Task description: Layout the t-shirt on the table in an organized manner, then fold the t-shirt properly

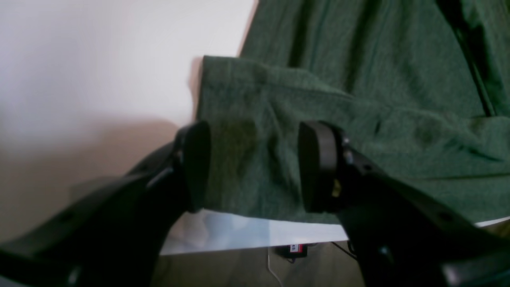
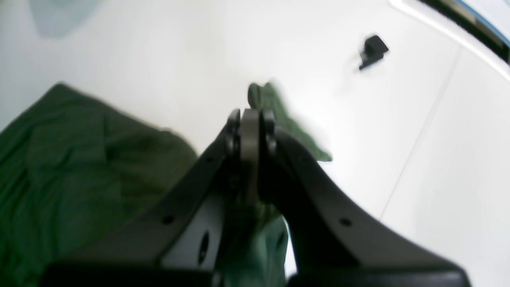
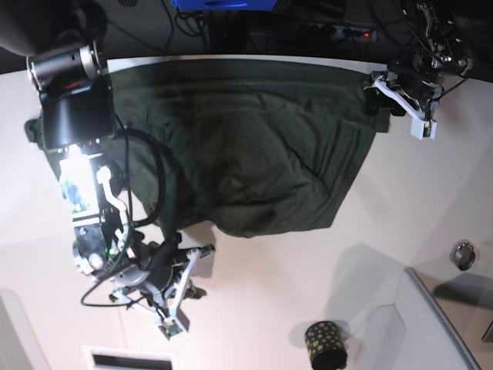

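The dark green t-shirt [image 3: 254, 154] lies spread across the far half of the white table [image 3: 308, 270], creased, with its near edge bunched. My left gripper [image 3: 377, 92] is at the shirt's far right corner by the table's edge. In the left wrist view the left gripper [image 1: 255, 163] is open, its fingers [image 1: 197, 167] standing either side of that corner of the shirt [image 1: 358, 79]. My right gripper [image 3: 171, 250] is at the shirt's near left edge. In the right wrist view the right gripper [image 2: 251, 113] is shut on a fold of the t-shirt [image 2: 79, 167], with cloth poking out past the tips.
A black gold-dotted cup [image 3: 327, 344] stands at the near right beside a grey raised panel [image 3: 431, 324]. A small round metal piece [image 3: 462, 254] lies at the right. A small black object [image 2: 372, 50] sits on the table beyond the right gripper. The table's edge [image 1: 279, 235] runs just under the left gripper.
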